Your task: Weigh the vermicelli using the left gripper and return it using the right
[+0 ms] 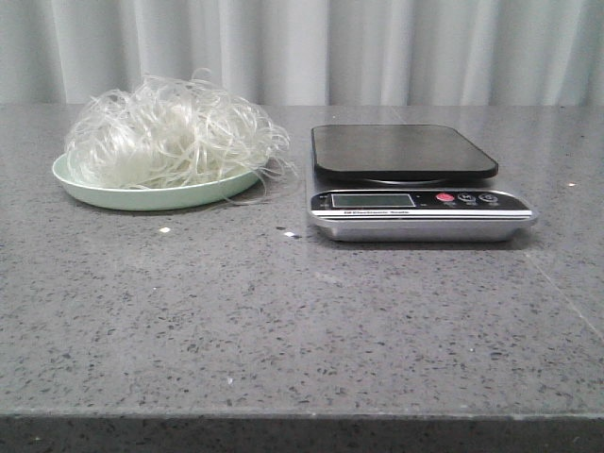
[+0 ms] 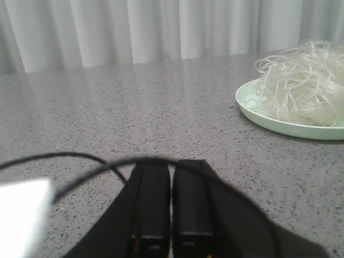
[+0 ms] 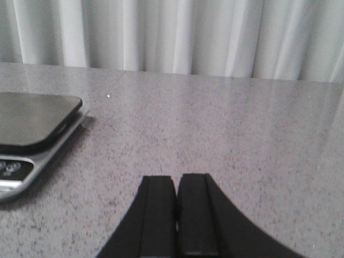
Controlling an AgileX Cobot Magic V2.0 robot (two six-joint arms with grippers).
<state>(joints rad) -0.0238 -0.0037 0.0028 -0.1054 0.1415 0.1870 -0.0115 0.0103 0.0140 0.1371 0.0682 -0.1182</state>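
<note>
The vermicelli (image 1: 170,132) is a fluffy nest of thin white strands heaped on a pale green plate (image 1: 142,196) at the left of the table. The left wrist view shows the vermicelli (image 2: 303,80) and the plate (image 2: 279,124) off to one side, well ahead of my left gripper (image 2: 171,164), which is shut and empty. A silver kitchen scale (image 1: 415,209) with a bare black platform (image 1: 401,151) stands right of the plate. My right gripper (image 3: 176,180) is shut on nothing, low over bare table beside the scale (image 3: 21,177). Neither gripper appears in the front view.
White curtains hang behind the grey speckled table (image 1: 283,321). A black cable (image 2: 64,157) loops across the left wrist view in front of the fingers. A small white crumb (image 1: 164,229) lies in front of the plate.
</note>
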